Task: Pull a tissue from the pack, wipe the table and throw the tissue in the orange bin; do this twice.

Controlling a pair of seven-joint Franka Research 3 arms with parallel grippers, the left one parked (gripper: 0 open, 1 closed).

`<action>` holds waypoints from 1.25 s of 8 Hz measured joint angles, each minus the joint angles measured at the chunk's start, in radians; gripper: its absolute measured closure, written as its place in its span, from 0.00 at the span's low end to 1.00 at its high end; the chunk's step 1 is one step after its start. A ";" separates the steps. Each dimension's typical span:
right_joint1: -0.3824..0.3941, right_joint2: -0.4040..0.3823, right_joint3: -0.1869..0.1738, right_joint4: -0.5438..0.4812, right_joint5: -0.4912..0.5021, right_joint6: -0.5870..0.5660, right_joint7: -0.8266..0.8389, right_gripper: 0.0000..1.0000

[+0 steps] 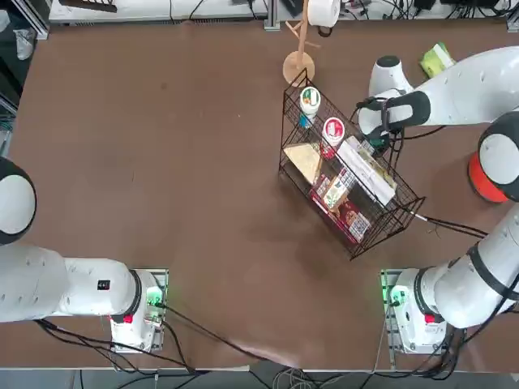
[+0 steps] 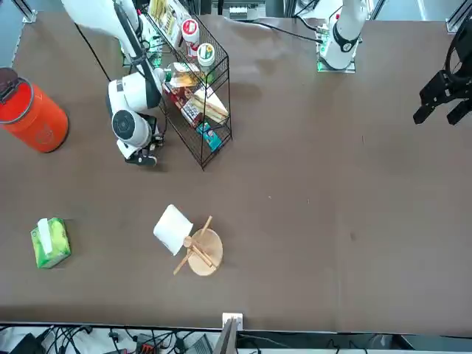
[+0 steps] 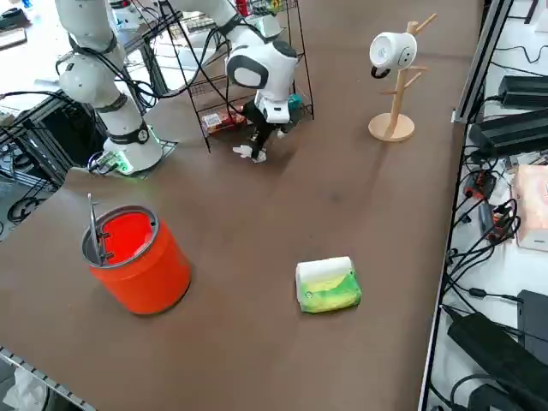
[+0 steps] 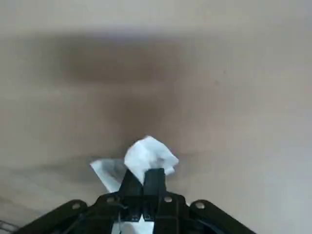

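My right gripper (image 4: 143,176) is shut on a crumpled white tissue (image 4: 149,153), which is pressed down on the brown table (image 1: 162,162). The gripper (image 3: 255,151) works right beside the wire basket, its wrist pointing down at a tilt. From the front view the gripper (image 2: 141,157) touches the table to the left of the basket. The yellow-green pack (image 3: 327,285) lies apart from it on the table, also seen as the pack (image 2: 50,242) and the pack (image 1: 436,59). The orange bin (image 3: 137,257) stands upright with its lid tipped inside; the bin (image 1: 485,185) is partly hidden by my arm from above.
A black wire basket (image 1: 349,182) of groceries stands close against the gripper. A white mug on a wooden stand (image 2: 184,240) is at the table's far side. Cables trail from the basket (image 3: 248,68) area towards my base.
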 joint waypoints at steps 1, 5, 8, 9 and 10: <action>-0.015 0.000 -0.001 0.001 0.000 -0.036 -0.019 0.98; -0.039 0.001 -0.002 0.007 0.000 -0.076 -0.042 0.97; -0.030 0.039 0.007 0.080 0.007 -0.076 -0.018 0.97; -0.025 0.062 0.010 0.108 0.008 -0.076 -0.012 0.97; -0.022 0.076 0.010 0.128 0.010 -0.082 -0.009 0.97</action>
